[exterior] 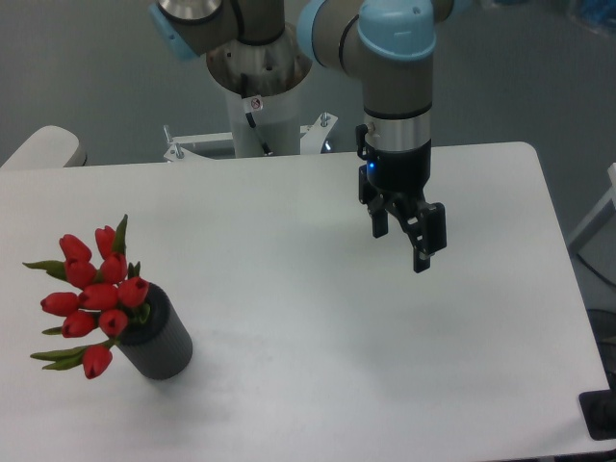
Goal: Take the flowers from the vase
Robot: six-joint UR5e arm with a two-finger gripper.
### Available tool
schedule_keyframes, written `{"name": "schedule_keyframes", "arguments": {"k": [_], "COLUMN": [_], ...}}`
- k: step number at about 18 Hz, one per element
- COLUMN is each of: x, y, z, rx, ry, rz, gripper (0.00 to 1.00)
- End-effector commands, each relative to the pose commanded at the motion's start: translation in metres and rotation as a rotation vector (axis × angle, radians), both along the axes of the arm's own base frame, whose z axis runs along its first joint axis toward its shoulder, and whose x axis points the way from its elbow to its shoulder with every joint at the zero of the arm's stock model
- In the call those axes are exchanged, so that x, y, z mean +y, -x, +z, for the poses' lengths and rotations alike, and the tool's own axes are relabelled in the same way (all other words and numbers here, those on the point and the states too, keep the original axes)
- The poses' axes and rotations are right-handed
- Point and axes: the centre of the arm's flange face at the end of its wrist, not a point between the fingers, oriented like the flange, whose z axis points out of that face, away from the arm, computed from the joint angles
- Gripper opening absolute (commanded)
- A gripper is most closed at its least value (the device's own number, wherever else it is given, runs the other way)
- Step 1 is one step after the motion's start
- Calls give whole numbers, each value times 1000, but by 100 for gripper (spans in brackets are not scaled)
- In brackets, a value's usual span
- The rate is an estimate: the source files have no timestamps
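Observation:
The flowers (pixel 93 294), a bunch of red closed tulip buds with green leaves, stand in the vase (pixel 159 345), a short dark grey ribbed cylinder at the table's front left. The buds lean out to the left over the vase's rim. My gripper (pixel 402 243) hangs above the middle right of the table, far to the right of the vase and well apart from it. Its two black fingers stand apart with nothing between them, so it is open and empty.
The white table (pixel 318 327) has its right edge near x 600 and its front edge at the bottom. The arm's base column (pixel 258 87) stands behind the table's far edge. A pale rounded object (pixel 43 149) sits at the far left.

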Motion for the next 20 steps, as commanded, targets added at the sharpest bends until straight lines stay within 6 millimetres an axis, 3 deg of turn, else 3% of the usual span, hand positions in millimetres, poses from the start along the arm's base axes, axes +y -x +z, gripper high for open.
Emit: {"name": "schedule_keyframes", "arguments": {"k": [6,11,13,20], "x": [0,-2,-13,-8], "y": [0,-3,4,-4], "z": [-1,-15,-24,-22], "rx": [-1,-70,-108,-182], "ry": [2,-52,-80,-134], "rz": [1,-2,10,124], "gripper": [100,100,100,100]}}
